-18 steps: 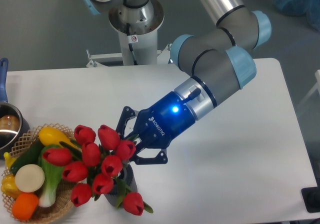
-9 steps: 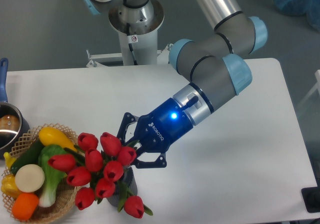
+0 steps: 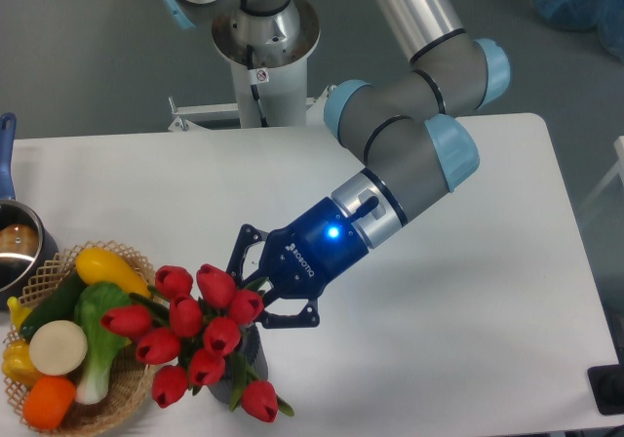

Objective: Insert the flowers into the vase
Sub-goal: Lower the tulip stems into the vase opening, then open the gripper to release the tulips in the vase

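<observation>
One bunch of ten red tulips [image 3: 200,335], one vase [image 3: 244,359], one basket [image 3: 117,403], one pot [image 3: 15,252].

Flowers [image 3: 200,335]: red tulip bunch, closed buds, green stems and leaves, standing in the vase. Vase [image 3: 246,361]: dark ribbed cylinder, sitting upright near the counter's front edge, largely hidden.

Glossy red tulip buds of the flowers [image 3: 200,337]; woven wicker basket [image 3: 117,398]; shiny steel pot [image 3: 18,252]; matt white table [image 3: 468,339].

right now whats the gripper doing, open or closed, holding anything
Gripper: shut on the flowers, gripping them by the stems just above the vase.
</observation>
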